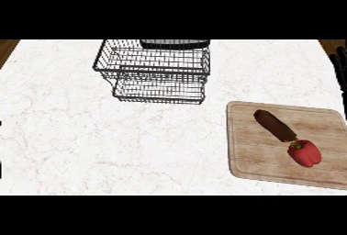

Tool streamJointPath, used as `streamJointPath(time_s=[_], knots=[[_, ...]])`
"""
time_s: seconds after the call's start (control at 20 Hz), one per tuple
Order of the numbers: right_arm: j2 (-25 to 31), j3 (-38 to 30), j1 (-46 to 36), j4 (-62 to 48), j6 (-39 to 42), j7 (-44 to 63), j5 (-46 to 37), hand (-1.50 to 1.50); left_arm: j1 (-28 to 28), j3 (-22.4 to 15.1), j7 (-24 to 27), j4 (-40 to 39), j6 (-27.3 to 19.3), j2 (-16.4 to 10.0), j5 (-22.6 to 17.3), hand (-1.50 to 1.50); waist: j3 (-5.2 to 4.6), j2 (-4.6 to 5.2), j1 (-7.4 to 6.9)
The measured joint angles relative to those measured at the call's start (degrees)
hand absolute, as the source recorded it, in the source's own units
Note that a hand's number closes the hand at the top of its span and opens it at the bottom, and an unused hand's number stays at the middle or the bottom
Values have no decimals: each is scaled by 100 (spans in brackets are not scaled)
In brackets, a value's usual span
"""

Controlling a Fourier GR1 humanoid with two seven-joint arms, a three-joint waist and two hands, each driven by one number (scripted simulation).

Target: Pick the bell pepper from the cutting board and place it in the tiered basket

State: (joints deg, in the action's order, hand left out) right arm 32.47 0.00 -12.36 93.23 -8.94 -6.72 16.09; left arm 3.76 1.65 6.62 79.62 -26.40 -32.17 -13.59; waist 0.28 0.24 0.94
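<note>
- Noting the bell pepper (305, 153) lying on its side at the near right of the cutting board (247, 151), green stem pointing far and left; nothing covering it from above.
- Logging a dark brown long item (274, 125) lying slantwise on the same board, its near end touching or just beside the pepper's stem; not managing to tell which.
- Finding the tiered basket (154, 69) standing at the far middle of the counter (81, 137), well apart from the board and to its far left; both wire tiers showing open tops, so probably taking the pepper from above.
- Seeing no hand or forearm plainly in view; not being able to tell how far either hand is open, or whether holding anything. Leaving the dark slivers at the far right edge unnamed, too little showing.
- Judging the task as not yet begun, the pepper resting on the board and the basket looking bare.
- Expecting the pickup to suit the right side, coming in from near and right, away from the brown item, to avoid nudging it.
- Flagging the pepper's rounded, glossy body as likely to roll if touched off-centre.
</note>
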Motion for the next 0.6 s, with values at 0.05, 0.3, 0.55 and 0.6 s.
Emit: streamJointPath(time_s=[0.05, 0.3, 0.55, 0.6], knots=[[-49, -12, 8, -53, 112, -8, 112, -150, -91, -99, 23, -28, 15, 98, 46, 0, -6, -3, -9], [-668, 368, -62, -151, 1004, 403, 1315, -150, -431, -921, 113, 228, 779, 511, -19, 0, -14, 34, 10], [-1088, 593, 135, -461, 1679, 677, 2182, -150, -770, -1633, 111, 174, 1516, 988, -176, 0, -19, 47, 57], [-1152, 540, 207, -487, 1834, 633, 2372, -150, -827, -1663, 147, 94, 1649, 1034, -224, 0, -21, 37, 48]])
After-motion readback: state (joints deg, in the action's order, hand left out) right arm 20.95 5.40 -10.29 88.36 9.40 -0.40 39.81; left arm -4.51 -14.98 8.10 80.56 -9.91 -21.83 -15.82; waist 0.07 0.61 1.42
